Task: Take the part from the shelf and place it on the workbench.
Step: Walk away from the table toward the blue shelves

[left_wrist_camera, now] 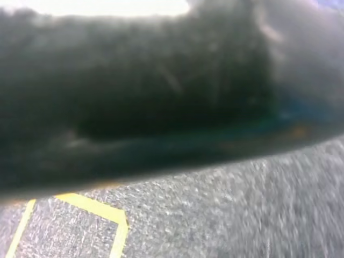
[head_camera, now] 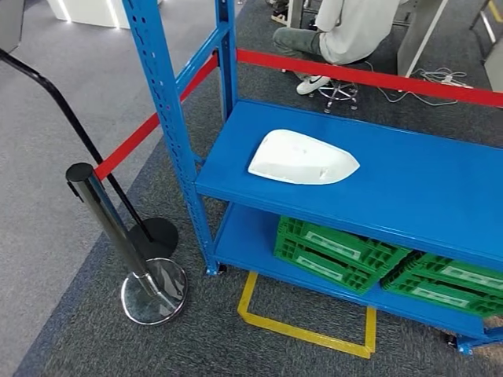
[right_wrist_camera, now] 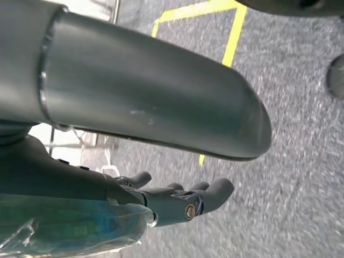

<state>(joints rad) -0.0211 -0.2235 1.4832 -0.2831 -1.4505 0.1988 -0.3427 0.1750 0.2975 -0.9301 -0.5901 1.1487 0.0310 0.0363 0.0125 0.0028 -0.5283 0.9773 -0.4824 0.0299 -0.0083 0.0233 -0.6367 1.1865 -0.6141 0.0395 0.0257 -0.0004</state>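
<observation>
The white part [head_camera: 302,158] lies flat on the blue shelf [head_camera: 409,188], toward its left end and nearer the back edge — within reach from the front. The right robot hand [right_wrist_camera: 183,199] hangs over the carpet, fingers loosely extended, holding nothing; the left robot hand's state I cannot tell — its wrist view is a dark blur.

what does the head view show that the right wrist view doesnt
Head view alone: the white part lying on the blue shelf, green crates on the level below, a red barrier belt, a chrome stanchion and a seated person. Right wrist view alone: the right hand, fingers apart, holding nothing. Both share the grey carpet and yellow floor tape.
</observation>
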